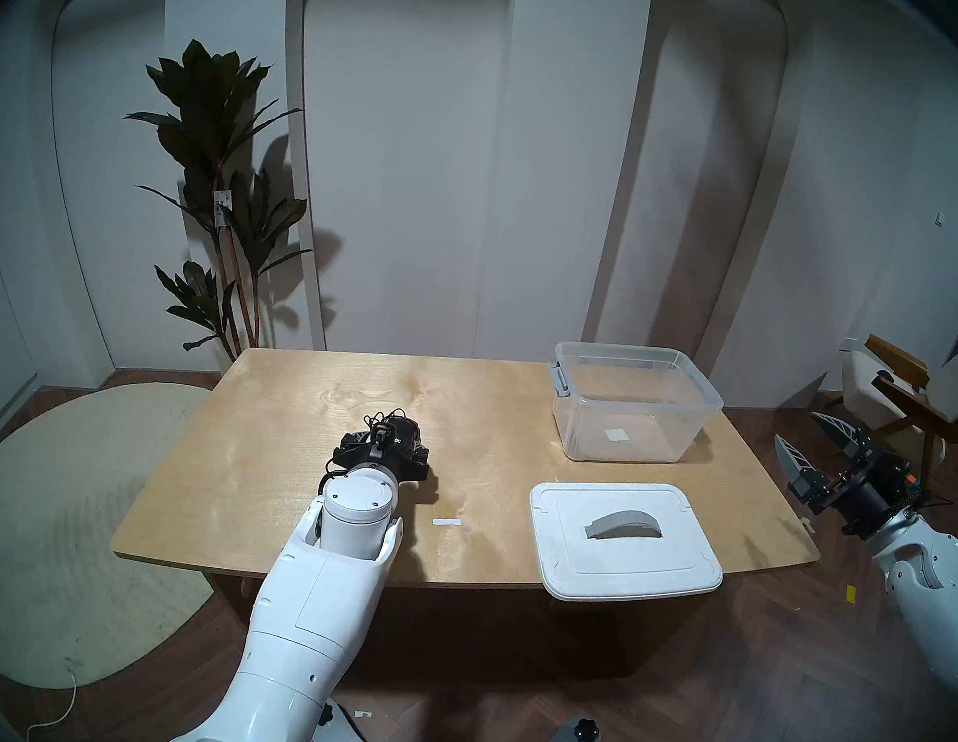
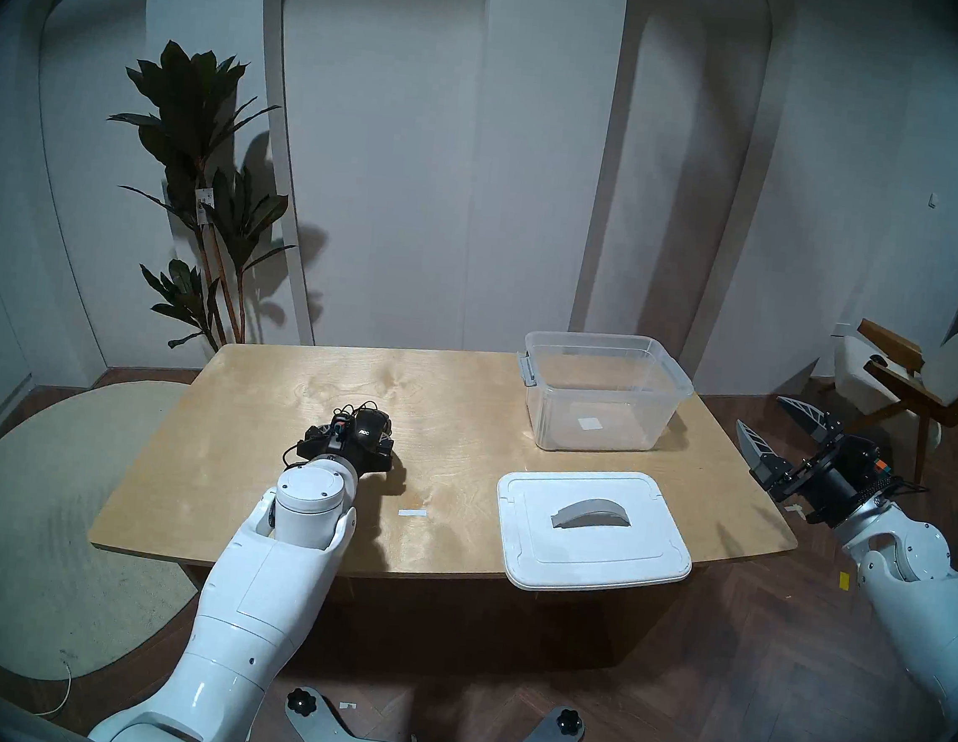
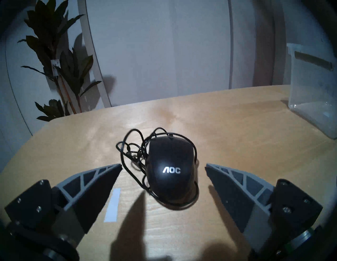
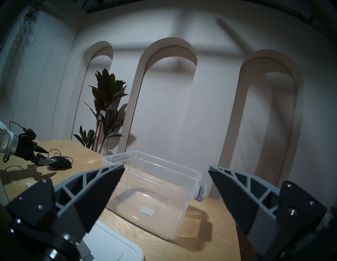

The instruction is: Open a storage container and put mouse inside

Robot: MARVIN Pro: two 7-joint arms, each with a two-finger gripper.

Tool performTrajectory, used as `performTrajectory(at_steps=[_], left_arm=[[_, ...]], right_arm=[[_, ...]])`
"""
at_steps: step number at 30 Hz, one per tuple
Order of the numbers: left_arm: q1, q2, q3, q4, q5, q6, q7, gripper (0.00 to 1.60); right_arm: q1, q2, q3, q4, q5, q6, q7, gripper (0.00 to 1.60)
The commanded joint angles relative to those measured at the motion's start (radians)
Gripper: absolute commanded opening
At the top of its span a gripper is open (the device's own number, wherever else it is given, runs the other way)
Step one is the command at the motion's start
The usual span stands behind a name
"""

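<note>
- Reaching low over the tan wooden table (image 1: 293, 460) with the left gripper (image 3: 163, 166), fingers spread wide and empty, one tip on each side of the small black rounded mouse (image 3: 170, 169) with white "AOC" lettering.
- Not yet touching the mouse; straddling its rear half, apparently lining up for a squeeze across its sides.
- Lying on the table, near the middle: the mouse, with its thin black cord (image 3: 133, 153) bunched in loops beside and around it, likely to trail or snag during a lift.
- Standing open at the far right of the table: the rectangular clear plastic storage container (image 1: 631, 405), empty apart from a small white label on its floor, well apart from the mouse.
- Resting flat near the front edge, just in front of the container: the white lid (image 1: 624, 539) with grey arched handle, partly overhanging, presumably set aside to free the opening.
- Hovering off the table's right side: the right gripper (image 1: 808, 446), spread and holding nothing, seemingly keeping out of the way.
</note>
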Motion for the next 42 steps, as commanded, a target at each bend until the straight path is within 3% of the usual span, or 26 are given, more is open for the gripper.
performTrajectory(at_steps=[1, 8, 18, 33, 42], left_arm=[[-0.009, -0.012, 0.03, -0.018, -0.027, 0.016, 0.024, 1.6], [-0.026, -0.018, 0.06, 0.023, -0.069, -0.012, 0.102, 1.6], [-0.106, -0.049, 0.017, 0.11, -0.102, -0.038, 0.154, 1.6], [-0.169, -0.071, 0.005, 0.2, -0.149, -0.084, 0.148, 1.6], [-0.247, -0.065, -0.015, 0.344, -0.183, -0.1, 0.131, 1.6]], right_arm=[[0.015, 0.0, 0.008, 0.0, 0.007, -0.005, -0.004, 1.6], [0.017, -0.001, 0.008, 0.001, 0.007, -0.005, -0.002, 1.6], [0.017, 0.001, 0.007, 0.001, 0.007, -0.005, -0.003, 1.6], [0.017, 0.002, 0.005, 0.001, 0.007, -0.006, -0.005, 1.6], [0.017, 0.002, 0.005, 0.001, 0.007, -0.007, -0.006, 1.6]])
